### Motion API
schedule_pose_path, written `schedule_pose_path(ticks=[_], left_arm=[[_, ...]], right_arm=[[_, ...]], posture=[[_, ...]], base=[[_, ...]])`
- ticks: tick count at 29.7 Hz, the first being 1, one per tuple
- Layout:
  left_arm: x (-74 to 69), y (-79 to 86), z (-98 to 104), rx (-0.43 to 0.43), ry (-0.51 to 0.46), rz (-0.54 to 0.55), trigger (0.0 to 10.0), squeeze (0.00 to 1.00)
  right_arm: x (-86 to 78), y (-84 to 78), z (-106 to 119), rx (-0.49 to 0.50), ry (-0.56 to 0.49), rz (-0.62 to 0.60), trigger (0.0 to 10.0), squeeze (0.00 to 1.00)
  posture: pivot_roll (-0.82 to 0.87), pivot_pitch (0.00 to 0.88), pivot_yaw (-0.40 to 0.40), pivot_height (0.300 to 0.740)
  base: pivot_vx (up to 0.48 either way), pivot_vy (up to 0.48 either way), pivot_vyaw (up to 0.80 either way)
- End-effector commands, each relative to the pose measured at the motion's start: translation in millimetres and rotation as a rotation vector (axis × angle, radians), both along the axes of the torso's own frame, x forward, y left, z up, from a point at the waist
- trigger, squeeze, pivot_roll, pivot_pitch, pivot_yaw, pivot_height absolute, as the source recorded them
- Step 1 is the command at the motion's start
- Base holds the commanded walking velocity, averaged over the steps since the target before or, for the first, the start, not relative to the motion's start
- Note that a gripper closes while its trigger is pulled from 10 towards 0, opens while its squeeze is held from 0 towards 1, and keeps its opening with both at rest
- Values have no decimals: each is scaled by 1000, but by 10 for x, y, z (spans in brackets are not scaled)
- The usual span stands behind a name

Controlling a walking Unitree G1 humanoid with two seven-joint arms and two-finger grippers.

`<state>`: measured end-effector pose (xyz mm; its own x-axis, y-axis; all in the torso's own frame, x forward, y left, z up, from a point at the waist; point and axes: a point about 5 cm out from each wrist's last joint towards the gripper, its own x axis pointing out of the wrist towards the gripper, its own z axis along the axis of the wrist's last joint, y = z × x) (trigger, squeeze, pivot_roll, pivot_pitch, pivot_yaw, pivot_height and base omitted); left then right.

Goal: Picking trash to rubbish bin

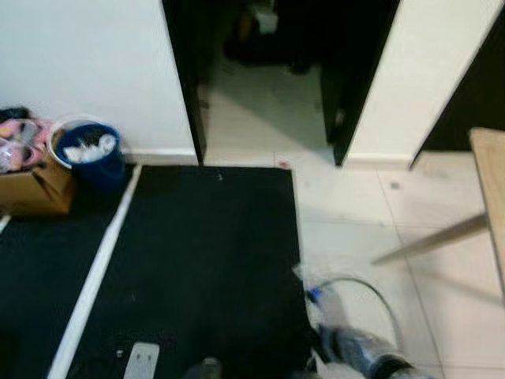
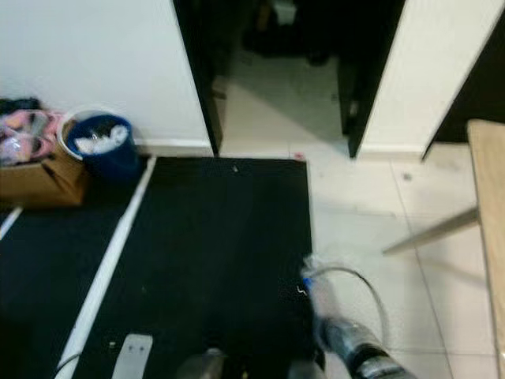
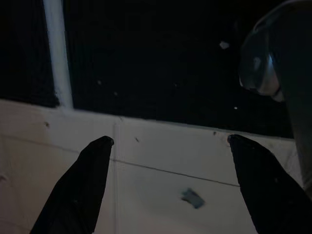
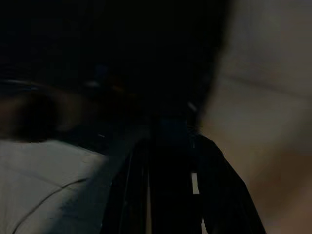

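The blue rubbish bin (image 1: 88, 154) sits against the white wall (image 1: 87, 63), right next to a cardboard box (image 1: 31, 185) with pink stuff in it, and there's already some white trash (image 1: 91, 148) inside the bin. A big black mat (image 1: 205, 260) runs from the bin's foot out toward the camera, with a white stripe (image 1: 95, 272) crossing it from just beside the bin.

Well away from the bin, just off the mat's right-hand edge on the pale tile floor (image 1: 371, 229), the right gripper (image 1: 316, 296) is closed on what looks like a clear plastic bottle (image 1: 351, 343) with a blue cap, though it's blurry so I could be off on that.

The left gripper (image 3: 170, 141) has its fingers spread wide, nothing between them, hanging over the tile by the mat edge. A wooden table (image 1: 489, 181) stands on the tiles, on the far side from the bin.
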<state>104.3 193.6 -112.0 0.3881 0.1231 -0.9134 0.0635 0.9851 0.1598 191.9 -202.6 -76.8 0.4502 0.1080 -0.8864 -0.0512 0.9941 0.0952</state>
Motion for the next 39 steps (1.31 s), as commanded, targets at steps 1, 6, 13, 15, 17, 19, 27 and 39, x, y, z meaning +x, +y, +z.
schedule_pose_path(ticks=[1, 6, 13, 15, 17, 19, 27, 39], left_arm=[[-45, -33, -17, -8, 20, -21, 10000, 0], [-61, -19, -19, -7, 25, -22, 10000, 0], [-51, 3, -14, -8, 25, -26, 10000, 0], [-42, 8, -11, -9, 23, -28, 10000, 0], [-21, 18, -4, -9, 18, -32, 10000, 0], [-9, 25, 0, -10, 15, -33, 10000, 0], [-4, 38, 3, -8, 13, -24, 10000, 0], [-16, 39, 0, -12, 15, -11, 10000, 0]], right_arm=[[-155, -46, -76, -40, 34, -39, 10000, 0], [-345, -111, -149, -83, 88, -22, 10000, 0], [-519, -140, -212, -122, 138, 0, 10000, 0], [-517, -143, -212, -127, 137, -5, 10000, 0], [-507, -157, -207, -141, 131, -5, 10000, 0], [-493, -175, -199, -153, 125, -1, 10000, 0], [-363, -146, -157, -182, 86, 52, 10000, 0], [-247, -50, -128, -191, 57, 94, 10000, 0]], posture=[[-47, 77, 5, 740], [-47, 73, 6, 740], [-47, 64, 10, 740], [-46, 62, 12, 740], [-45, 58, 13, 740], [-43, 55, 13, 740], [-35, 54, 15, 740], [-22, 52, 16, 740]], base=[[0, 0, 788], [0, 0, 788], [0, 0, 788], [0, 0, 788], [0, 0, 791], [0, 0, 788], [0, 0, 788], [0, 0, 784]])
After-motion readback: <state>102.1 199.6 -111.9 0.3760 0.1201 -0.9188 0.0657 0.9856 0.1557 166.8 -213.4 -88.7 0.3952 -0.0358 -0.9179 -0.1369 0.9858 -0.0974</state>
